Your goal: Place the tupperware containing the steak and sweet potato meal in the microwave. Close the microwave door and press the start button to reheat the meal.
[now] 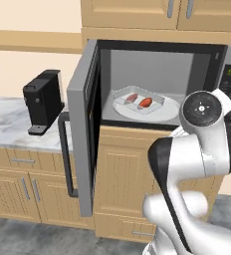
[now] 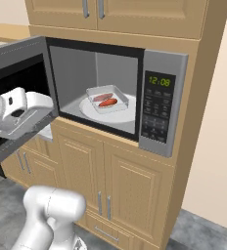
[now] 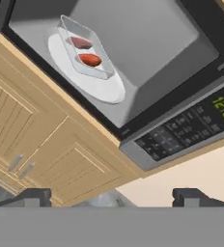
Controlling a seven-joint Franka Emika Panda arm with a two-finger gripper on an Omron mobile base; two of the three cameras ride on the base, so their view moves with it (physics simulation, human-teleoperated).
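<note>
Jaws [image 3: 112,195] wide apart, empty; tupperware [image 3: 86,47] well beyond, inside microwave [image 3: 147,72]

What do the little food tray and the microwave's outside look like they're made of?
The tupperware looks like translucent whitish plastic: the steak and sweet potato show through its walls. The microwave casing looks like brushed silver-grey metal, though painted plastic can't be excluded.

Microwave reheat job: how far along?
Done: the translucent rectangular tupperware with the pinkish steak slab and orange sweet potato sits on the round white turntable plate inside the silver-grey microwave. In hand: nothing; the gripper is open and empty, outside the cavity. Left: close the wide-open microwave door, then press start on the black keypad panel.
</note>
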